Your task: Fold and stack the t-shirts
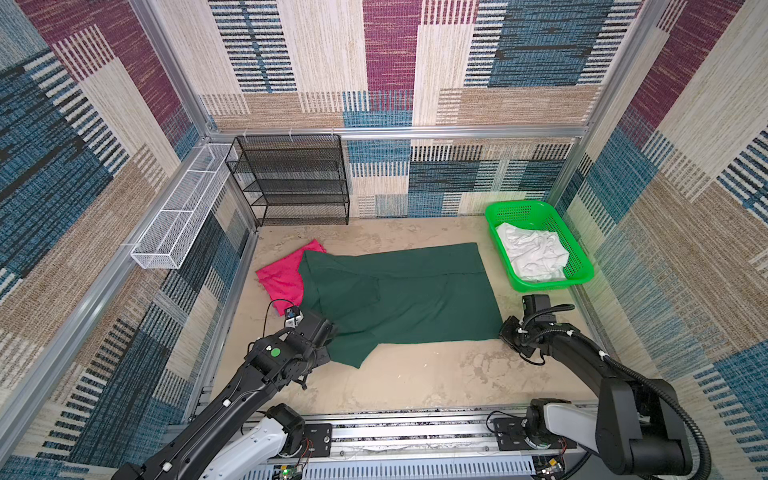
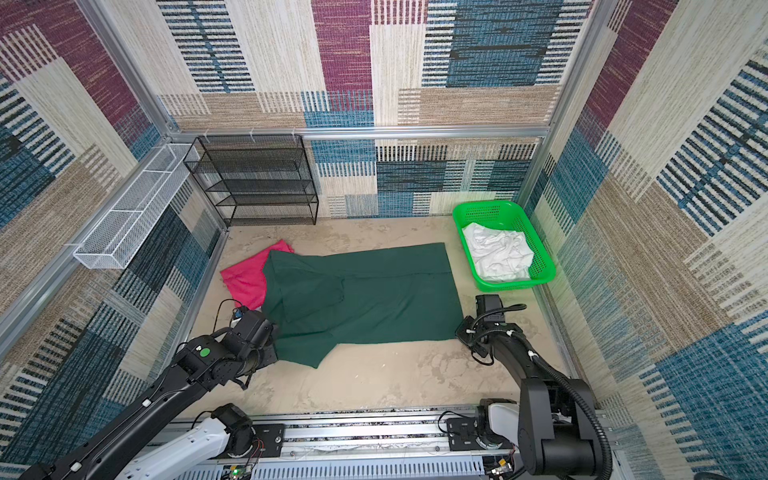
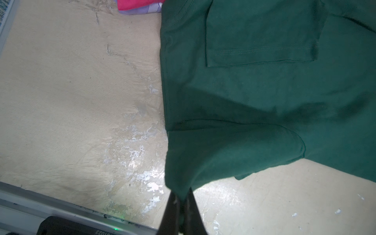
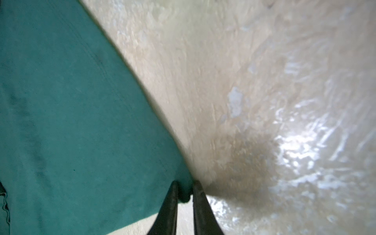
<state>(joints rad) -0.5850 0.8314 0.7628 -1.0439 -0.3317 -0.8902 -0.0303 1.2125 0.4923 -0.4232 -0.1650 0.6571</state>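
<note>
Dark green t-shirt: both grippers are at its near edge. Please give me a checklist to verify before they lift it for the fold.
1. Left gripper shut on the dark green t-shirt: ok.
2. Right gripper holds firmly: cannot tell; the cloth corner sits between its fingers.
3. Shirt body lies flat: ok.
4. Pink t-shirt free of it: not ok, the green cloth overlaps its edge.
5. Green basket apart from the shirt: ok.
</note>
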